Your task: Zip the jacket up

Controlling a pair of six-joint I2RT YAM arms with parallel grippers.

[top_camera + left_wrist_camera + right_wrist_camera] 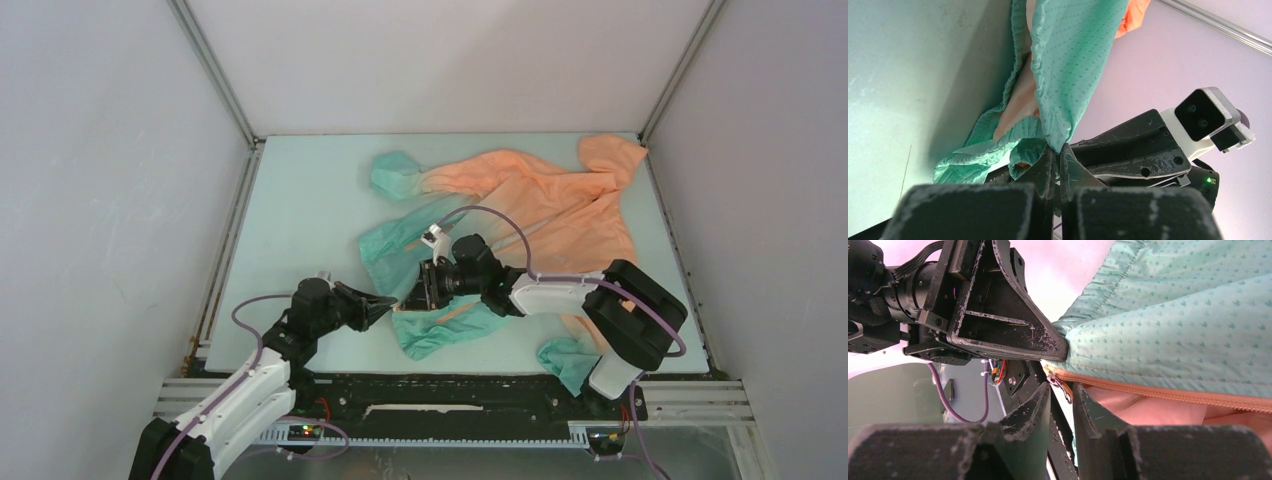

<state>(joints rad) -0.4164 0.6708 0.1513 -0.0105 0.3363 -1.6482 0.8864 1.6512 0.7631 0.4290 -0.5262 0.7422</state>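
On the table [300, 200]: left claw [1058, 151] clenched on jacket [540, 200] hem; right claw [1062, 389] beside zipper [1158, 392], grip unclear.

Left gripper [391, 301] and right gripper [413, 295] at jacket [540, 200] hem

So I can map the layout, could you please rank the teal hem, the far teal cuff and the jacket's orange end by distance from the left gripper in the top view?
From the left gripper:
1. teal hem: pinched in it, near side.
2. teal cuff: far side, straight ahead.
3. orange end: far right corner.
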